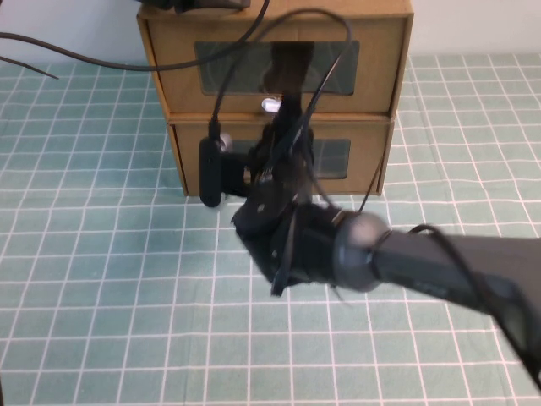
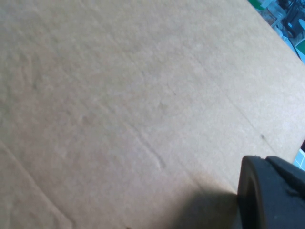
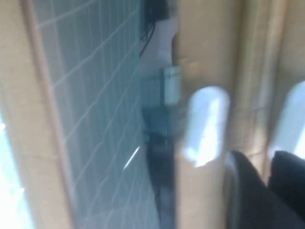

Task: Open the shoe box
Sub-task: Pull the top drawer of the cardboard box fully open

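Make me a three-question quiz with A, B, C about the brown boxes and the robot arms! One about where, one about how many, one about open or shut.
1. Where is the right gripper?
A) in front of the boxes
B) behind the boxes
C) far off to one side

2. How many cardboard boxes are stacked?
A) one
B) two
C) four

3. How are the boxes' fronts?
A) both shut
B) both pulled far out
C) torn off

Answers:
1 A: its arm reaches to the box fronts, by the white knob; the left gripper is up over the top box.
2 B: one box sits on another.
3 A: both fronts look flush with their frames.
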`<state>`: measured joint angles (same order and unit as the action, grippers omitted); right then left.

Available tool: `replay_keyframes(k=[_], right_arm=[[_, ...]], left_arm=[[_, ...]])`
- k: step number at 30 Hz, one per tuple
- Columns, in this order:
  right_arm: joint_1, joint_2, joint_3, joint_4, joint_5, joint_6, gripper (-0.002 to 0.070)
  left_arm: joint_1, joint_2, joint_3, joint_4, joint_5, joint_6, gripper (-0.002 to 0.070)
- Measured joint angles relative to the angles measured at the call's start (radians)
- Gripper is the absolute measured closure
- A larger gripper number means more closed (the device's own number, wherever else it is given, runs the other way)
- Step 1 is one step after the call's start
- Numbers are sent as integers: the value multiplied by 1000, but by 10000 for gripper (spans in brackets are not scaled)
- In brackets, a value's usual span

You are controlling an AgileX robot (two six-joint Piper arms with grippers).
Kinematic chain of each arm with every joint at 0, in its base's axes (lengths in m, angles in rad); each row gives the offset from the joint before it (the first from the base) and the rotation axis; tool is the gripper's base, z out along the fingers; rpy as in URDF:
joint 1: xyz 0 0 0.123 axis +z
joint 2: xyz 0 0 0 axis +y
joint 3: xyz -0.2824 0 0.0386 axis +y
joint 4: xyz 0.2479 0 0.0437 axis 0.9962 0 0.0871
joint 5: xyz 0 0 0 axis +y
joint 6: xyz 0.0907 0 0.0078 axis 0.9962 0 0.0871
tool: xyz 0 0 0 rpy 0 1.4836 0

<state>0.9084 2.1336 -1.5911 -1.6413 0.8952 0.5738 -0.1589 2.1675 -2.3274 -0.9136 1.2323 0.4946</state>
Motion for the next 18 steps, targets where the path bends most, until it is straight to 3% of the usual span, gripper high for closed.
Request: replay_keyframes(k=[8,11,18], right_arm=[[-17,-103,0,-6,-149,-45,252],[-30,-105,0,-8,-179,-45,219],[-57,-97,0,-8,-172,-45,216]], left_arm=[[1,0,0,-1,0,2,683],[1,0,0,-1,0,2,683],[2,0,0,1,2,5,683]])
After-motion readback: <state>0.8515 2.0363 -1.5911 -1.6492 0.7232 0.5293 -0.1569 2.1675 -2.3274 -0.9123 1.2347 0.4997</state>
